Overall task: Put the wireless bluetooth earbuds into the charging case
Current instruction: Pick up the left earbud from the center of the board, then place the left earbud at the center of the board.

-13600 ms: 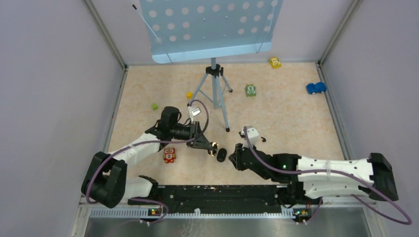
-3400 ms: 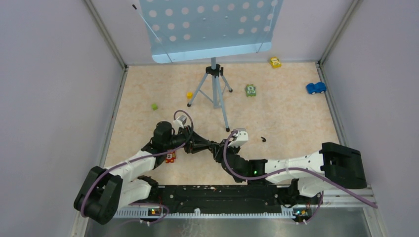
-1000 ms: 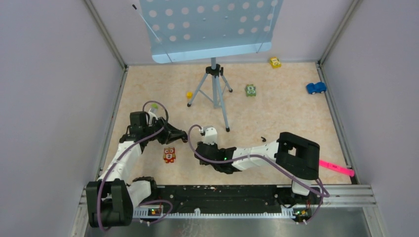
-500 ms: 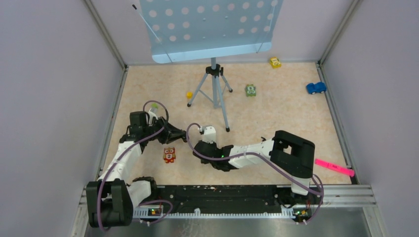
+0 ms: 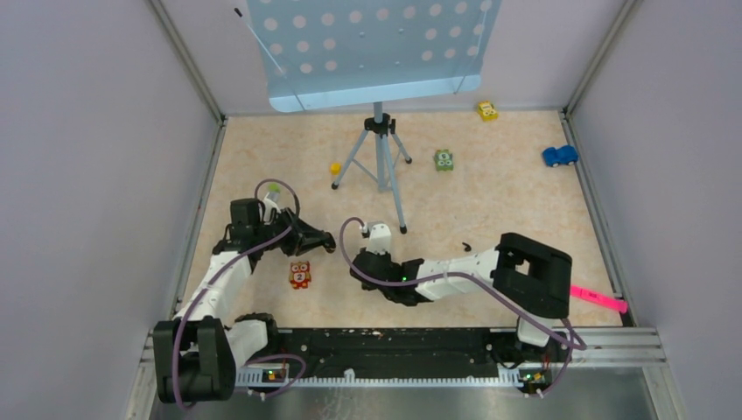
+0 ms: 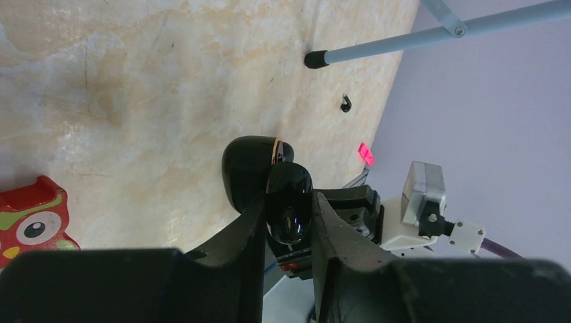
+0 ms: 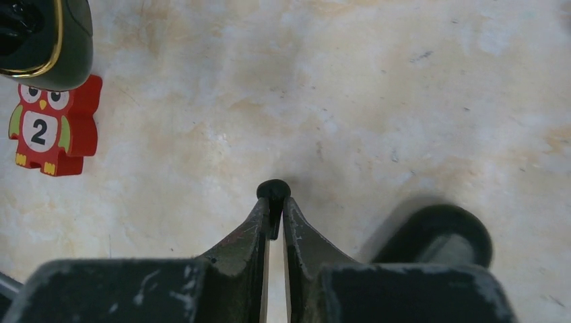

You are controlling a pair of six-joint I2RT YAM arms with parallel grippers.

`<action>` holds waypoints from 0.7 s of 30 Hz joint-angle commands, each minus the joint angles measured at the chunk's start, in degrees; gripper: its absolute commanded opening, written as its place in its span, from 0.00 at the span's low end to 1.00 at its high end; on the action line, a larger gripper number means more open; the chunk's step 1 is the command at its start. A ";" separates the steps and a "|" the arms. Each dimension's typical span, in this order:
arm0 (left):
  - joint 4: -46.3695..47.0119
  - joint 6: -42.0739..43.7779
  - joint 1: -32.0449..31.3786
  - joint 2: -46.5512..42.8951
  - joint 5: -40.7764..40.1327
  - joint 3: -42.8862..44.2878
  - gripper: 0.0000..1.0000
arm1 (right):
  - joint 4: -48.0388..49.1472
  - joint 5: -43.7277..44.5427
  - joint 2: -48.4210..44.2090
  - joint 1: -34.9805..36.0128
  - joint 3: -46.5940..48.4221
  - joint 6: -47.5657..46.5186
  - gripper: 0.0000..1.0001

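My left gripper (image 5: 322, 243) is shut on the charging case (image 6: 289, 208), a glossy black oval held above the table with its gold-rimmed lid (image 6: 250, 171) hinged open. My right gripper (image 5: 357, 262) is shut on one tiny black earbud (image 7: 273, 191), whose round head pokes out past the fingertips, just above the table. It is to the right of the case and apart from it. The case also shows at the top left of the right wrist view (image 7: 47, 40). A second earbud (image 5: 466, 248) lies on the table further right, and it also shows in the left wrist view (image 6: 345, 103).
A red owl block (image 5: 300, 274) lies just below my left gripper. A tripod (image 5: 381, 166) holding a perforated board stands at mid-table. A green block (image 5: 444, 160), a yellow car (image 5: 487, 110) and a blue car (image 5: 559, 156) lie far back. A pink marker (image 5: 599, 298) lies at right.
My right gripper has moved down and to the left with the earbud in it. My left gripper has moved to the left with the case, which it already held above the table 13.6 s ago.
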 commanded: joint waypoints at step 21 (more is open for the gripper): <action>24.91 -9.56 -22.99 8.94 2.30 -4.93 0.00 | -20.94 18.29 -33.43 -4.09 -24.23 26.73 0.00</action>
